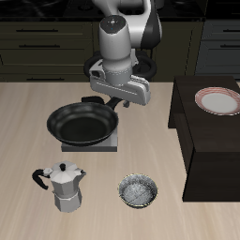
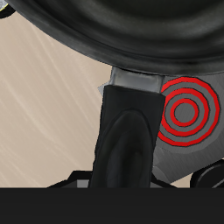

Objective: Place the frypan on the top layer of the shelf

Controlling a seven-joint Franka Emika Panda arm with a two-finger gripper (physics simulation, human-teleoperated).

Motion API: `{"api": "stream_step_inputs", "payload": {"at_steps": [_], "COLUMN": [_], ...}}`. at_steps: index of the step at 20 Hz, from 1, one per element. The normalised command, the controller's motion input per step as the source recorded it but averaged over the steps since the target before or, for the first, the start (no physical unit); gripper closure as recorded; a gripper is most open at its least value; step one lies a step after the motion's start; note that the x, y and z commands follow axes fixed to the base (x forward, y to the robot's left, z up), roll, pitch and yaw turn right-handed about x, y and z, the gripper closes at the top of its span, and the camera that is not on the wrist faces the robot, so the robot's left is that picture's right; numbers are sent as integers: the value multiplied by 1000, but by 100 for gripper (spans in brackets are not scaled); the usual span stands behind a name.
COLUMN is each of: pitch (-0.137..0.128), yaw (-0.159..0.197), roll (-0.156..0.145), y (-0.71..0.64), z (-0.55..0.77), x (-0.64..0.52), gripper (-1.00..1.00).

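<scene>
Gripper on frypan (image 1: 83, 123) handle (image 2: 122, 144); jaws closed on it, frypan held. Pan looks rigid, rim-heavy, slick; best hold on handle, near bowl.

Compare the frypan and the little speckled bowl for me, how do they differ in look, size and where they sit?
The frypan is plain black; the bowl is speckled grey. The frypan is clearly wider than the bowl. The frypan has a long straight handle reaching back toward the gripper; the bowl has none. The frypan is held above the grey burner plate, while the bowl sits directly on the table, nearer its front edge. Both are round, open-topped and upright.
</scene>
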Motion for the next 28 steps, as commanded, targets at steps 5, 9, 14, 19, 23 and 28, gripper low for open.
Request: {"api": "stream_step_inputs", "payload": {"at_steps": [5, 9, 14, 19, 23, 28], "pitch": [4, 3, 20, -5, -23, 2], "yaw": [167, 199, 112, 133, 112, 160], "roll": [15, 25, 4, 34, 18, -34], "y": [-2, 74, 5, 85, 129, -184], "z": [65, 39, 6, 83, 91, 19], "x": [100, 18, 65, 89, 86, 74], "gripper": [100, 100, 100, 100, 100, 100]}}
